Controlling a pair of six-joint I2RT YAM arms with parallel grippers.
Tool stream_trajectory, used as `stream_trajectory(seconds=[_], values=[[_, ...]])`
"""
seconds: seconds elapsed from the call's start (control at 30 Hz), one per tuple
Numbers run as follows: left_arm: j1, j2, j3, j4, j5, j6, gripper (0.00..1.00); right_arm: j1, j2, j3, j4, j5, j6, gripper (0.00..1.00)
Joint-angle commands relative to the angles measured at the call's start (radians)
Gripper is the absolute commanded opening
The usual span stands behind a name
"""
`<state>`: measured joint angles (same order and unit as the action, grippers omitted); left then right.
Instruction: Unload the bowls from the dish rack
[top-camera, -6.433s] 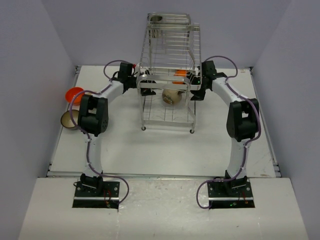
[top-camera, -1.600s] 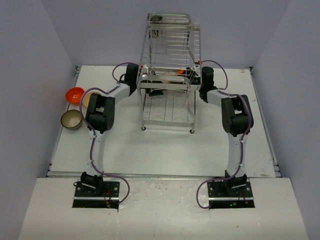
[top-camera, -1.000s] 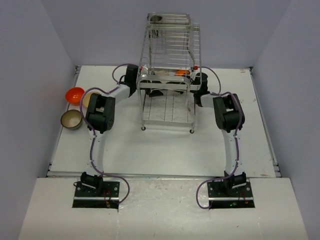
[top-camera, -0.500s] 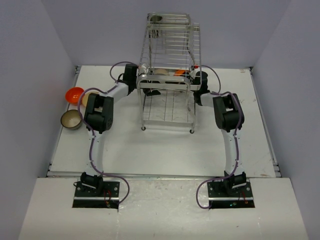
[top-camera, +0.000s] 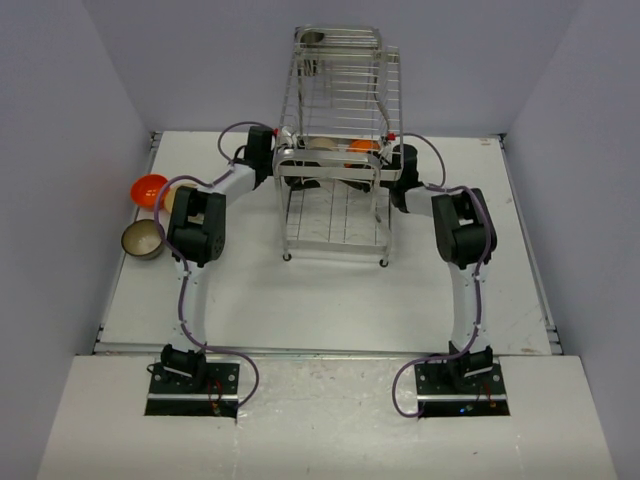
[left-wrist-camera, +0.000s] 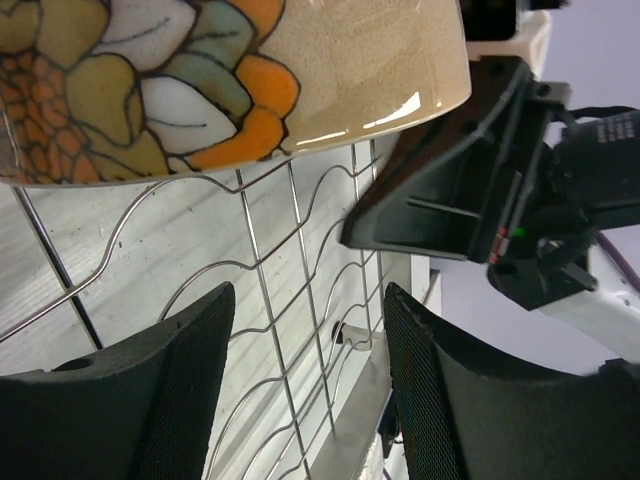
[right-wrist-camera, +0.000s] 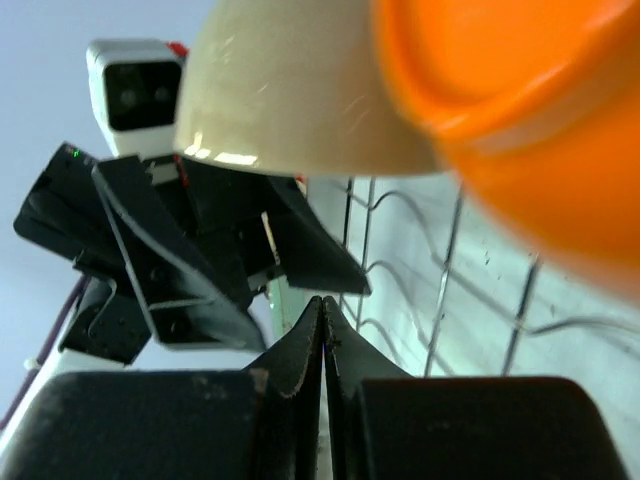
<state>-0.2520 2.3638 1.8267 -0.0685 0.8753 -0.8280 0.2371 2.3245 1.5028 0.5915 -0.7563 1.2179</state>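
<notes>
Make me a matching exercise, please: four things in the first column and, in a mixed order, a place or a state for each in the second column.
Column one:
A. left gripper
B. right gripper
C. cream bowl
D. brown-olive bowl

Column two:
1. on the table, to the left of the rack
2. shut, with nothing between the fingers
3. open
4. inside the dish rack, next to an orange bowl

Right pairs: A-3, B-2, C-4, D-1.
</notes>
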Motion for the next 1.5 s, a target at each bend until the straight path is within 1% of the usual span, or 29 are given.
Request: stream_trajectory(seconds=[0.0,0.13,0.17,0.23,0.33,0.37,0.43,0.47,0.53,0.63,0.67,0.7,0.73,0.77,0.8,0.83,0.87,0.9,0.93,0.97,1.0,1.03,1.07,1.1,1.13,1.2,1.27,1.37,1.47], values=[[0.016,-0.06,-0.017,0.013,-0.016,0.013,0.63,-0.005,-0.183,-0.033,-0.111,-0.04,-0.156,0.01],[0.016,-0.092,-0.046,-0.003,-0.024,0.035,0.63,-0.021,-0.26,-0.047,-0.266,-0.032,-0.259,0.03],[0.016,-0.098,-0.052,-0.013,-0.036,0.055,0.63,-0.028,-0.272,-0.052,-0.316,-0.031,-0.274,0.06],[0.02,-0.123,-0.061,-0.027,-0.042,0.069,0.63,-0.033,-0.312,-0.069,-0.347,-0.026,-0.299,0.09],[0.03,-0.153,-0.086,-0.04,-0.055,0.075,0.63,-0.035,-0.344,-0.082,-0.39,-0.003,-0.304,0.22],[0.031,-0.159,-0.086,-0.054,-0.056,0.081,0.63,-0.036,-0.353,-0.081,-0.403,0.0,-0.298,0.22],[0.042,-0.176,-0.076,-0.092,-0.071,0.102,0.63,-0.038,-0.356,-0.082,-0.403,0.012,-0.265,0.24],[0.046,-0.185,-0.076,-0.102,-0.079,0.108,0.63,-0.038,-0.356,-0.087,-0.382,0.014,-0.255,0.36],[0.06,-0.216,-0.081,-0.138,-0.111,0.131,0.63,-0.039,-0.35,-0.095,-0.366,0.014,-0.222,0.36],[0.071,-0.248,-0.105,-0.143,-0.128,0.147,0.63,-0.042,-0.352,-0.121,-0.349,0.023,-0.195,0.39],[0.071,-0.258,-0.116,-0.131,-0.134,0.139,0.63,-0.045,-0.355,-0.137,-0.304,0.017,-0.184,0.41],[0.072,-0.28,-0.136,-0.108,-0.137,0.109,0.63,-0.047,-0.367,-0.169,-0.28,0.011,-0.16,0.42],[0.076,-0.299,-0.164,-0.017,-0.139,0.083,0.64,-0.047,-0.376,-0.183,-0.269,0.011,-0.15,0.43],[0.076,-0.342,-0.241,0.034,-0.154,0.014,0.65,-0.048,-0.387,-0.199,-0.256,0.018,-0.143,0.44],[0.076,-0.362,-0.28,0.1,-0.168,-0.028,0.65,-0.048,-0.419,-0.238,-0.243,0.018,-0.144,0.44],[0.076,-0.379,-0.32,0.193,-0.186,-0.072,0.65,-0.048,-0.444,-0.26,-0.24,0.029,-0.152,0.44],[0.073,-0.397,-0.401,0.246,-0.209,-0.123,0.65,-0.048,-0.474,-0.286,-0.249,0.07,-0.164,0.45],[0.062,-0.42,-0.437,0.3,-0.219,-0.217,0.65,-0.048,-0.537,-0.341,-0.246,0.089,-0.196,0.45],[0.053,-0.431,-0.467,0.378,-0.251,-0.259,0.65,-0.048,-0.569,-0.367,-0.243,0.106,-0.211,0.45],[0.042,-0.451,-0.519,0.409,-0.271,-0.325,0.66,-0.048,-0.6,-0.39,-0.265,0.136,-0.233,0.45],[0.018,-0.462,-0.541,0.436,-0.295,-0.351,0.66,-0.048,-0.632,-0.435,-0.274,0.152,-0.245,0.45],[0.005,-0.469,-0.559,0.456,-0.355,-0.371,0.66,-0.05,-0.693,-0.453,-0.282,0.161,-0.256,0.45],[-0.006,-0.494,-0.584,0.476,-0.384,-0.428,0.66,-0.05,-0.724,-0.472,-0.295,0.17,-0.27,0.45],[-0.029,-0.508,-0.648,0.511,-0.418,-0.459,0.65,-0.05,-0.755,-0.504,-0.306,0.184,-0.279,0.46],[-0.042,-0.52,-0.673,0.565,-0.483,-0.482,0.66,-0.051,-0.787,-0.516,-0.32,0.19,-0.29,0.47],[-0.073,-0.531,-0.685,0.552,-0.541,-0.519,0.65,-0.055,-0.875,-0.541,-0.378,0.213,-0.323,0.48],[-0.087,-0.523,-0.687,0.578,-0.599,-0.555,0.65,-0.064,-0.954,-0.555,-0.415,0.218,-0.356,0.49],[-0.099,-0.505,-0.682,0.595,-0.67,-0.614,0.64,-0.09,-1.042,-0.573,-0.464,0.236,-0.388,0.49],[-0.104,-0.485,-0.675,0.611,-0.751,-0.649,0.63,-0.122,-1.088,-0.599,-0.475,0.244,-0.4,0.49]])
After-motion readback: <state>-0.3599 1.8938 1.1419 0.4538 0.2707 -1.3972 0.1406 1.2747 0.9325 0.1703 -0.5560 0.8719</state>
